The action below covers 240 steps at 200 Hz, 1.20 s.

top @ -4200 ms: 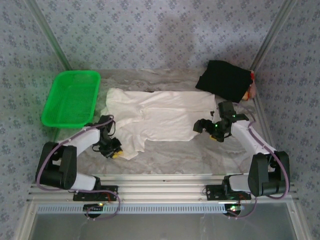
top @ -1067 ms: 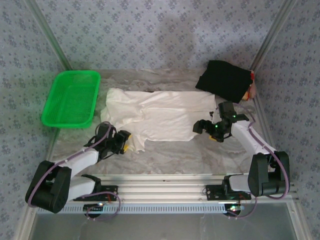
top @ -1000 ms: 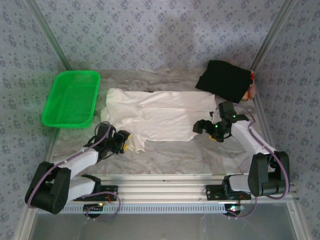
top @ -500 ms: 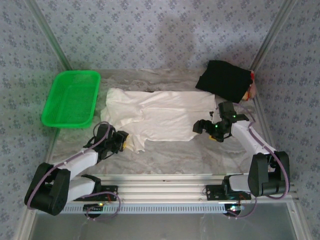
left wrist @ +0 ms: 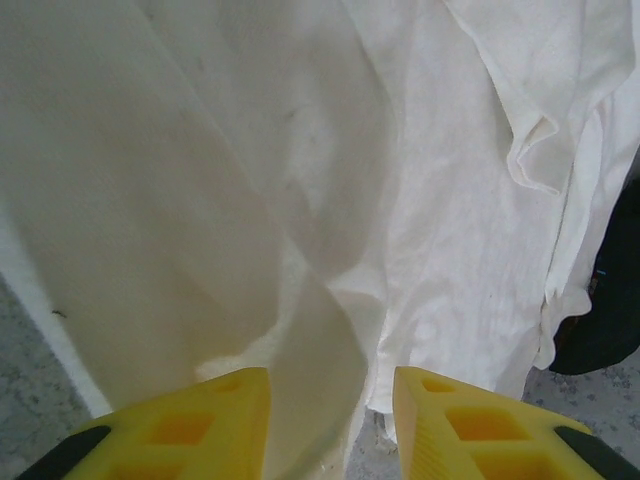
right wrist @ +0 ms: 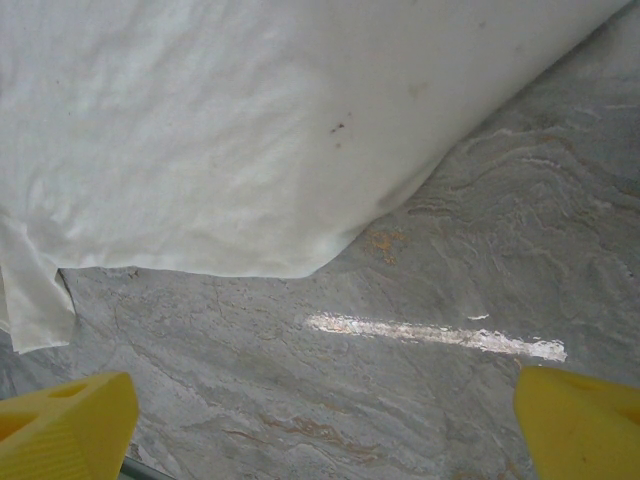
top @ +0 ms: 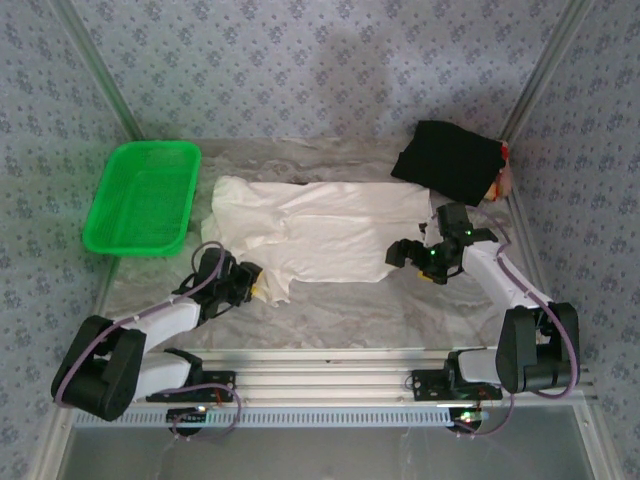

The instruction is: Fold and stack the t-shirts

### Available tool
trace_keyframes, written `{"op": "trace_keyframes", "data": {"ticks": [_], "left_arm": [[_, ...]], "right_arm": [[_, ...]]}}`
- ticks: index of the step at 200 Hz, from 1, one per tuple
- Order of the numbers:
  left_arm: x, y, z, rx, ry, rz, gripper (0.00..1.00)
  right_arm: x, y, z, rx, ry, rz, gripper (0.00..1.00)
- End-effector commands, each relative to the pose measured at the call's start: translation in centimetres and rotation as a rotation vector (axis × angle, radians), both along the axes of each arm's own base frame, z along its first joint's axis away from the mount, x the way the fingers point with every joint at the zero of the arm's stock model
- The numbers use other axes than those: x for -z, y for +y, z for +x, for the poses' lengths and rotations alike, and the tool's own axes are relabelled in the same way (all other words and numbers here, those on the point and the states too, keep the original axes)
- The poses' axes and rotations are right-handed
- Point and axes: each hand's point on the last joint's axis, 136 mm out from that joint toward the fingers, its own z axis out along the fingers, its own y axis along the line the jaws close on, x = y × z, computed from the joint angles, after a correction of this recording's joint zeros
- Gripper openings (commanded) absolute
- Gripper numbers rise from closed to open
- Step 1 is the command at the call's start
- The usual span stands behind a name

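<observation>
A large off-white shirt [top: 320,235] lies spread across the middle of a grey marbled desk [top: 400,305], stretched from left to right. Its right part lies fairly flat. Its left part is rumpled into soft folds, and a flap reaches toward the near edge. In the right wrist view the cloth [right wrist: 220,130] carries a few tiny dark specks, and its rounded hem rests on the desk. A plain black shirt [top: 450,160] sits neatly folded at the far right corner, just beyond the pale shirt's right end.

A green plastic mesh basket [top: 145,195] stands at the far left, just beside the pale shirt's left end. Its mesh floor shows from wall to wall.

The left gripper [top: 250,285] lies low at the near left flap of the off-white shirt. In the left wrist view, the gripper [left wrist: 330,385] has its yellow fingers [left wrist: 225,415] partly apart, with a ridge of cloth between them. Whether they are pinching that cloth cannot be told. The right gripper [top: 405,255] hovers at the shirt's near right edge. In its own wrist view the right gripper [right wrist: 320,385] is spread wide over bare desk.
</observation>
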Motion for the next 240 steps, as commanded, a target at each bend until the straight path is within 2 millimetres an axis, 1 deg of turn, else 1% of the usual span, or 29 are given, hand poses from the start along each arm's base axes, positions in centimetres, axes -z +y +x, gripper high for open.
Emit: {"op": "trace_keyframes", "data": {"ticks": [1,15,45,61,71,78,100,109,127,152,165,187,223,232,240], "left_arm": [[0.0,-0.2,0.1,0.001,-0.013,-0.010,0.33],[0.0,-0.2,0.1,0.002,-0.012,-0.008,0.27],[0.1,-0.2,0.0,0.008,-0.012,-0.005,0.18],[0.0,-0.4,0.0,0.016,-0.013,-0.009,0.10],[-0.3,-0.6,0.1,0.026,-0.022,-0.013,0.03],[-0.6,-0.7,0.2,0.040,-0.028,-0.014,0.00],[-2.2,-1.2,0.1,0.097,-0.059,-0.006,0.00],[-2.9,-1.0,-0.1,0.115,-0.069,0.007,0.00],[-4.4,-0.1,-0.7,0.145,-0.080,0.061,0.00],[-6.5,1.4,-1.3,0.161,-0.111,0.111,0.00],[-7.0,1.9,-1.5,0.167,-0.120,0.116,0.00],[-7.4,2.1,-1.7,0.176,-0.135,0.110,0.00],[-8.2,2.2,-1.8,0.204,-0.157,0.134,0.00],[-8.3,2.3,-1.9,0.210,-0.156,0.143,0.00],[-8.5,2.5,-1.9,0.213,-0.157,0.150,0.00]], "right_arm": [[0.3,0.0,-0.3,-0.003,0.016,0.013,0.99],[0.3,0.0,-0.3,-0.002,0.016,0.011,0.98],[0.3,0.0,-0.4,-0.002,0.017,0.013,0.99],[0.2,-0.1,-0.5,0.002,0.025,0.011,0.99],[0.2,-0.6,-0.5,0.021,0.033,-0.005,0.99],[0.2,-1.0,-0.4,0.042,0.043,-0.008,0.99],[0.7,-3.1,-0.3,0.126,0.093,-0.009,0.98],[0.8,-3.5,0.0,0.140,0.102,-0.007,0.98],[1.0,-3.8,1.0,0.137,0.099,-0.016,0.96],[2.1,-3.8,2.8,0.143,0.109,-0.025,0.90],[2.9,-4.0,3.9,0.154,0.121,-0.041,0.85],[4.1,-4.2,6.0,0.166,0.135,-0.055,0.75],[4.8,-5.0,9.2,0.179,0.123,-0.114,0.65],[5.0,-5.2,9.8,0.178,0.126,-0.130,0.62],[5.3,-5.3,10.1,0.178,0.134,-0.141,0.57]]}}
